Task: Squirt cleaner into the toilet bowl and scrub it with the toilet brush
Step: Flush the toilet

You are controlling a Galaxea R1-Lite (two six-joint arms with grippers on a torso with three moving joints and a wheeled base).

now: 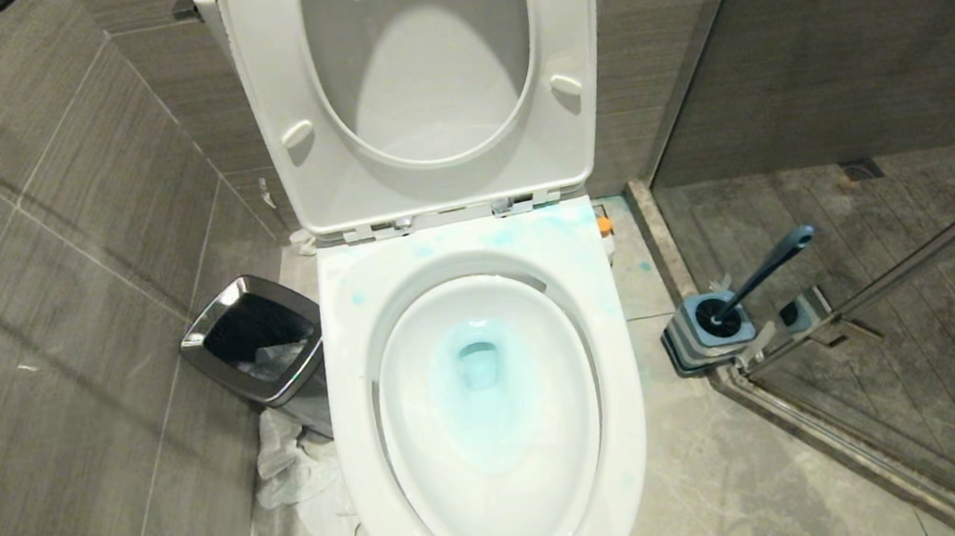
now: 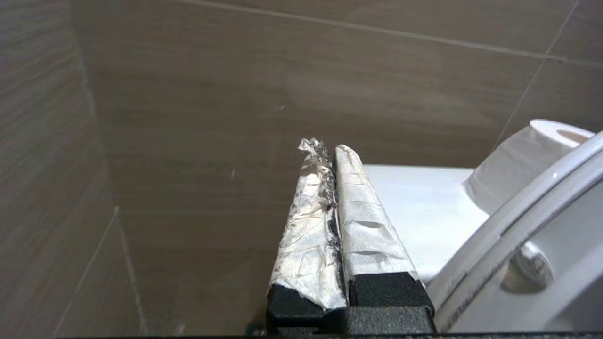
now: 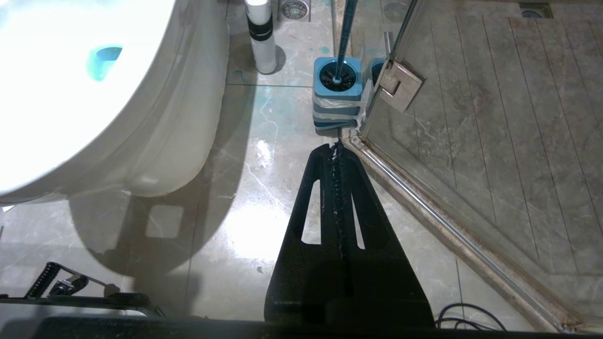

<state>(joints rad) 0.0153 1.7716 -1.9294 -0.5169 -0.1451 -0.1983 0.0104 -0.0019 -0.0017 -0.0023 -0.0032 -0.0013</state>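
The white toilet bowl stands in the middle with its seat and lid raised. Turquoise cleaner tints the water, and pale blue smears mark the back rim. The toilet brush leans in its blue-topped holder on the floor to the right of the bowl. My right gripper hangs shut and empty above the floor, just short of the holder; the brush handle rises beyond it. My left gripper, its fingers wrapped in white tape, is shut and empty beside the raised lid.
A chrome-rimmed waste bin and crumpled white plastic sit left of the bowl. A glass shower door and its floor rail close off the right. A white cylinder with a black band stands on the floor between the toilet and the brush holder. A paper roll rests on the tank.
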